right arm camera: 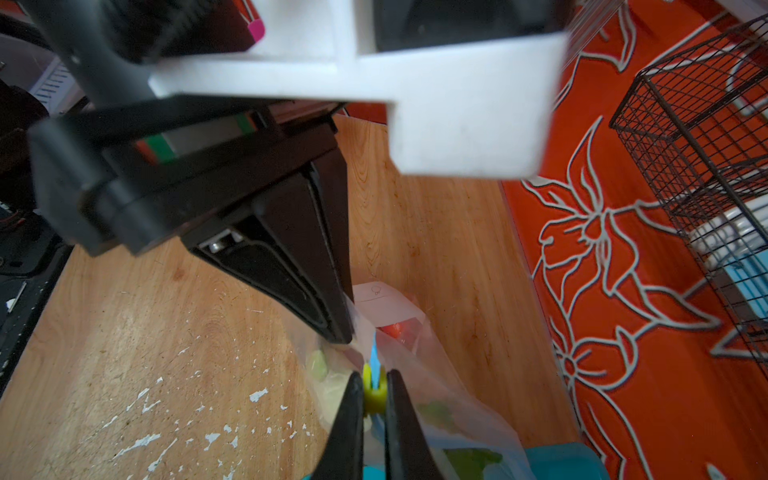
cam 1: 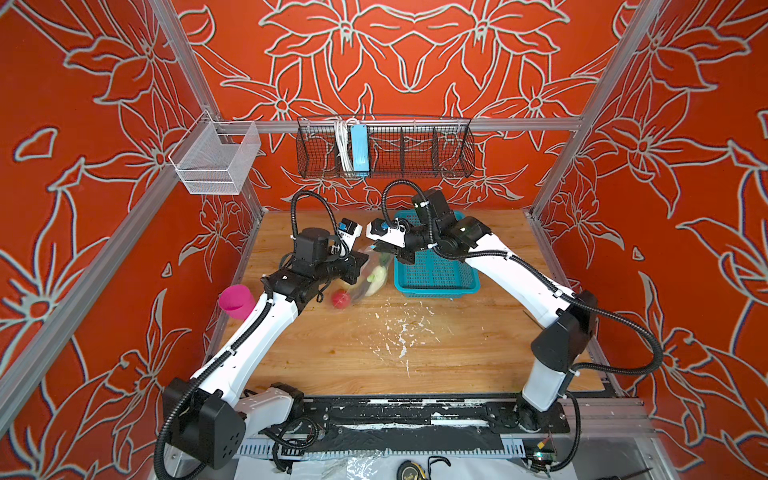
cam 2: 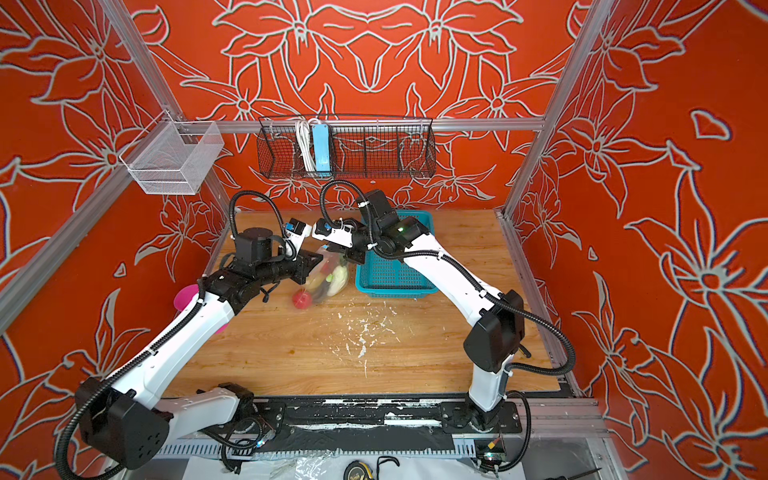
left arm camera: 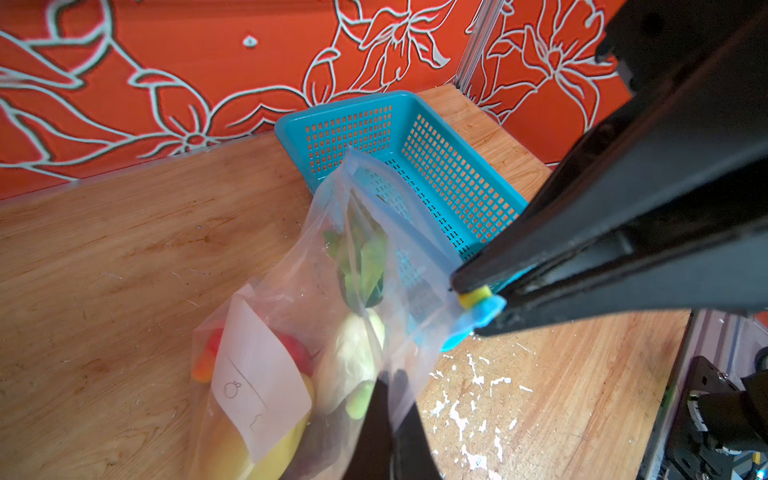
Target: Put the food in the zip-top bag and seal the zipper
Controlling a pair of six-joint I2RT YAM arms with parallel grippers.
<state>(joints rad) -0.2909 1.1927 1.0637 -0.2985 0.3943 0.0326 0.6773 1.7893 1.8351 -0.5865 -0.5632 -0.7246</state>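
The clear zip-top bag (left arm camera: 286, 299) hangs between my two grippers at the back middle of the table, beside the teal basket. Food shows inside it: a white radish (left arm camera: 349, 357) with green leaves, a red fruit behind the white label (left arm camera: 257, 374), and yellow pieces. In both top views a red apple (cam 1: 340, 299) lies at the bag's low end (cam 2: 302, 300). My left gripper (left arm camera: 392, 376) is shut on the bag's plastic edge. My right gripper (right arm camera: 372, 382) is shut on the zipper's yellow slider (right arm camera: 374, 395) at one end of the blue strip (left arm camera: 399, 208). The mouth gapes.
A teal perforated basket (cam 1: 436, 274) stands right of the bag, under my right arm. A pink cup (cam 1: 236, 301) sits at the table's left edge. A black wire basket (cam 1: 386, 145) and a white mesh basket (cam 1: 216, 158) hang on the rails. White flecks (cam 1: 395, 332) mark the wood.
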